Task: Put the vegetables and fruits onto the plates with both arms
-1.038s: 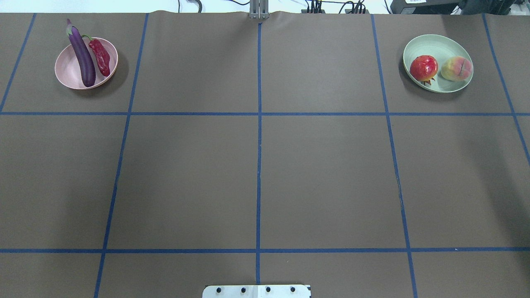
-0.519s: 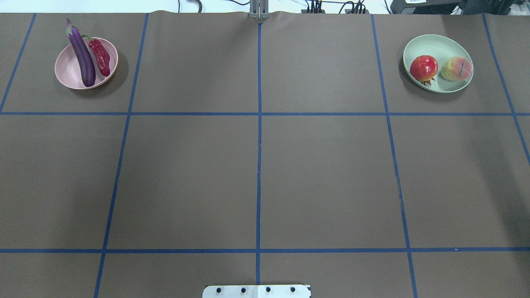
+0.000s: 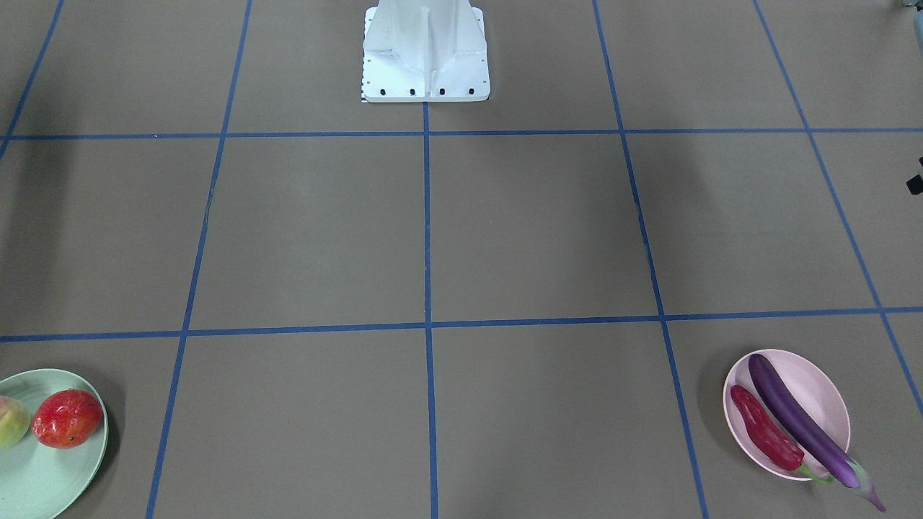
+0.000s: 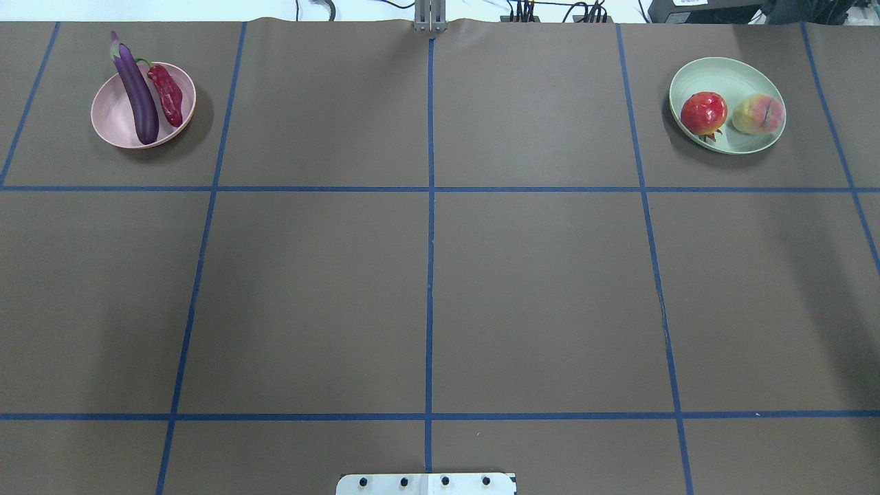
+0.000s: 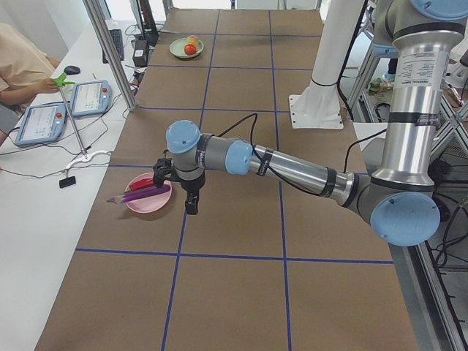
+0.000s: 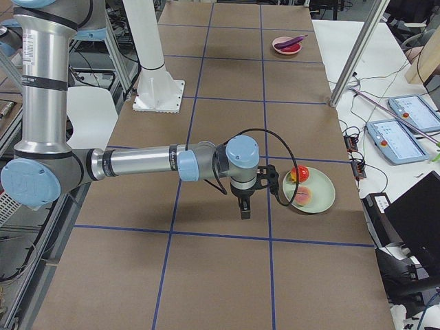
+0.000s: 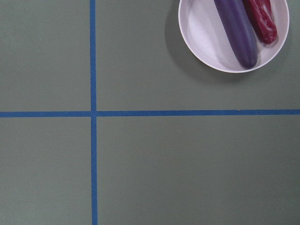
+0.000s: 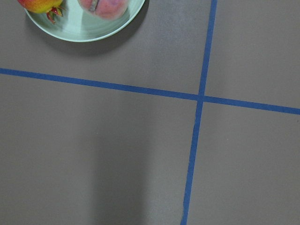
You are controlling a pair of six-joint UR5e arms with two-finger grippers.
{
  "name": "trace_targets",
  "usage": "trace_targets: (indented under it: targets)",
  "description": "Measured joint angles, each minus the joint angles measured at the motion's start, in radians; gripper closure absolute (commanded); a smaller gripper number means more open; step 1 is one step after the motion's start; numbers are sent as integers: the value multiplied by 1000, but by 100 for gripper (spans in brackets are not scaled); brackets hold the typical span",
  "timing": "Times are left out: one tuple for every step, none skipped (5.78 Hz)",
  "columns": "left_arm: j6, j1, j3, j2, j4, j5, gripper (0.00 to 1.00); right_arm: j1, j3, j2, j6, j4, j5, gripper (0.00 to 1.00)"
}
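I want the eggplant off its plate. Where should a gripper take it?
Likely from above, mid-body on the eggplant, closing across its slender width. It lies lengthwise in the pink plate, cap overhanging the rim; the chili close beside leaves little finger room.

The middle of the table (image 4: 536,295) lies open between the two far corners. There the pink plate (image 4: 110,124), with the eggplant (image 4: 134,89) overhanging its far rim, and the loaded mint green plate (image 4: 729,72) take up room. The white base pedestal (image 3: 425,50) stands at the robot's edge.
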Motion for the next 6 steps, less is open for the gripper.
trace_targets:
  targets:
    - [10,-18,19,1,-3,-2,0,-4,1,1,-1,-1,0,0]
    - [22,-42,22,7,-12,-3,0,-6,2,2,-1,-2,0,0]
    - [32,-52,23,15,-27,-3,0,-3,-1,5,4,-2,-1,0]
    - [32,-55,23,17,-36,-3,0,-1,-2,11,13,-11,-4,0]
    - [32,-56,28,10,-37,0,0,0,-7,19,18,-22,-10,0]
    - [35,-57,39,-3,-35,6,0,0,-15,31,19,-26,-18,0]
